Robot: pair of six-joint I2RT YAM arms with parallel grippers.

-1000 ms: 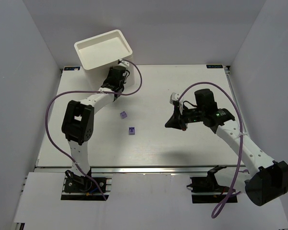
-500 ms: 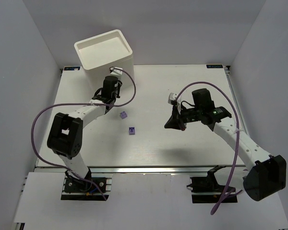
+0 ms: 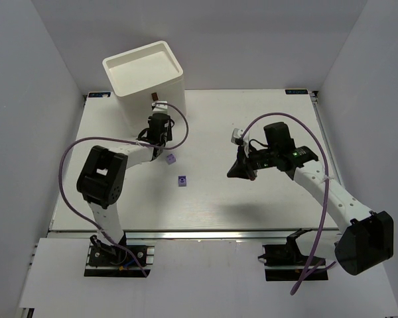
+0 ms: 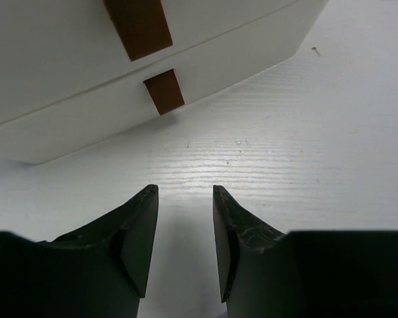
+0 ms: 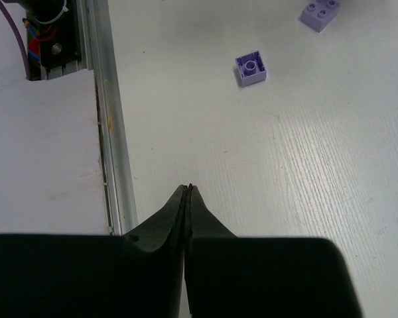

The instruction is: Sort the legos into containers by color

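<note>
table (image 3: 219, 119) white | holds drawer unit (image 3: 156, 85) | far purple lego (image 3: 171, 159) | near purple lego (image 3: 181, 181)

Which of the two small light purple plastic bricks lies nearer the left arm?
The rear brick, right beside the left arm; the other brick sits apart, nearer the front.

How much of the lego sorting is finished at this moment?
It looks nearly done: only two light purple legos lie on the table, none of another color. Drawer contents are hidden. In hand: nothing; the left gripper is open and empty before the white drawer unit, the right gripper shut and empty. Left: put both bricks away.
</note>
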